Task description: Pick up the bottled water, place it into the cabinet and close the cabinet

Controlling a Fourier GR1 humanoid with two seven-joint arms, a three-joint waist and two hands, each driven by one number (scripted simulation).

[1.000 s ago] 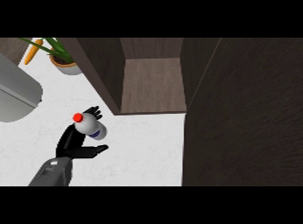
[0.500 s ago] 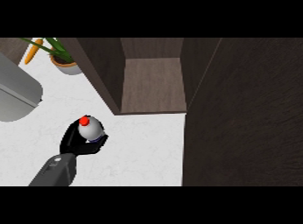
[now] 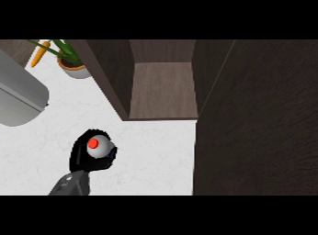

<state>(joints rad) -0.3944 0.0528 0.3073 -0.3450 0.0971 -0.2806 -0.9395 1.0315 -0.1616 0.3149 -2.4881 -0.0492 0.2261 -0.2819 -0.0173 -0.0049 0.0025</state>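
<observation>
The robot's black left hand (image 3: 87,153) was curled around the pale water bottle with a red cap (image 3: 99,146) — holding it above the white counter (image 3: 155,151), at the near left. The open dark wooden cabinet (image 3: 163,89) stood farther back, a little to the right.

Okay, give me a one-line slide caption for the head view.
Left hand grips the water bottle over the white counter, below the open cabinet.

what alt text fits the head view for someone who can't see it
A black robot hand is curled round a pale water bottle with a red cap over the white counter. Ahead stands an open dark wood cabinet, with a potted green plant at upper left.
</observation>
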